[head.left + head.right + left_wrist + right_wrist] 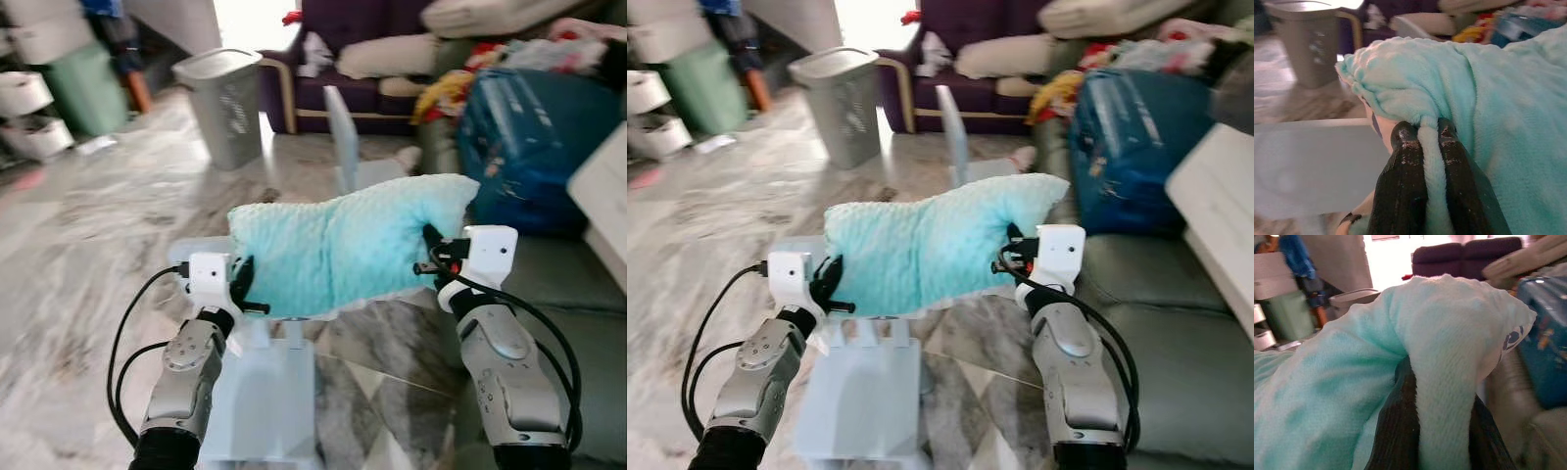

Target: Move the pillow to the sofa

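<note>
The mint pillow [348, 245] hangs in the air above a pale blue plastic chair, its long axis running left to right, right end higher. The left end effector [243, 286] and right end effector [431, 250] each pinch an end's fabric, beside the grey sofa [568, 294].

Pillow [343, 245] mid-frame between left gripper [245, 286] and right gripper [431, 251], sofa [568, 294] at right, bin [225, 103] upper left.

The pillow [348, 240] is pale mint green with a dotted, bumpy plush nap and a white underside. Black fingers [1405, 196] pinch its edges, on white-cased, silver arms. The floor [88, 245] is grey-and-white veined marble. A grey bin [223, 103] stands by a dark purple sofa [343, 88]; a blue bag [534, 142] sits on grey-green cushions [1176, 333].
</note>
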{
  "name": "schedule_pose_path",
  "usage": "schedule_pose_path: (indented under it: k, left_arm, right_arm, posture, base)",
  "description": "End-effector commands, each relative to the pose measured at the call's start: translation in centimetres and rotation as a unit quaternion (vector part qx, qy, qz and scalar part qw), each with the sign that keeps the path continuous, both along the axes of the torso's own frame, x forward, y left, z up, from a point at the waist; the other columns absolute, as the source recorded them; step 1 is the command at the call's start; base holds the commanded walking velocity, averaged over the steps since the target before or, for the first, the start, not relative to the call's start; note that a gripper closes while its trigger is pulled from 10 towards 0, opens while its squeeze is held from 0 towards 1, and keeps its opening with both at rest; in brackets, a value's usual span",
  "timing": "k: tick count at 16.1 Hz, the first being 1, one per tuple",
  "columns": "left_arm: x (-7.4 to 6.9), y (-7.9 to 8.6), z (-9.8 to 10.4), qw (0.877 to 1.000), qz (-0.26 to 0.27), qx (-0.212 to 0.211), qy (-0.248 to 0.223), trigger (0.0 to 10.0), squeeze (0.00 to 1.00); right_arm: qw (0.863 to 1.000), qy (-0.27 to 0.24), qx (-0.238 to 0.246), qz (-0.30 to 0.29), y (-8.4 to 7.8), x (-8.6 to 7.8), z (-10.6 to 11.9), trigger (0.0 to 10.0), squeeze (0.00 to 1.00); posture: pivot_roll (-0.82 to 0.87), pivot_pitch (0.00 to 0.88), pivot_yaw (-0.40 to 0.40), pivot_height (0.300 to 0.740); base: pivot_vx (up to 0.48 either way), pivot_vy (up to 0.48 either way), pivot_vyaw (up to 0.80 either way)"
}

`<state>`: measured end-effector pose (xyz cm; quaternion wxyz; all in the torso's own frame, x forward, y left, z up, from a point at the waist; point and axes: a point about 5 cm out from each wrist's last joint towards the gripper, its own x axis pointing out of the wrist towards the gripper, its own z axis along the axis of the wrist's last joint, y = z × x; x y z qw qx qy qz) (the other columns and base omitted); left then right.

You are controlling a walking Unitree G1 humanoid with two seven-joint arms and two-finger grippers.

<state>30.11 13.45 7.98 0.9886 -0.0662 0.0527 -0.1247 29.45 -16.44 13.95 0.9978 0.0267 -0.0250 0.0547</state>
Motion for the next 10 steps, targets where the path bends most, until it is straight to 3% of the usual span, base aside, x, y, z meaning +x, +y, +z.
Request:
schedule_pose_path:
  k: [1,10]
  left_arm:
    - [0.08,-0.11,0.55,1.0,-0.006,-0.001,-0.009,10.0,0.0]
    - [-0.06,-0.53,0.4,1.0,-0.009,-0.017,0.001,10.0,0.0]
  right_arm:
    - [1.0,-0.016,0.002,0.006,0.22,-0.12,0.86,10.0,0.0]
    - [1.0,-0.01,-0.003,0.011,0.1,-0.26,0.93,10.0,0.0]
  posture:
    - [-0.16,0.0,0.057,0.74]
    - [-0.18,0.0,0.049,0.74]
  base:
    - [0.0,0.0,-0.8]
    - [0.0,0.0,-0.8]
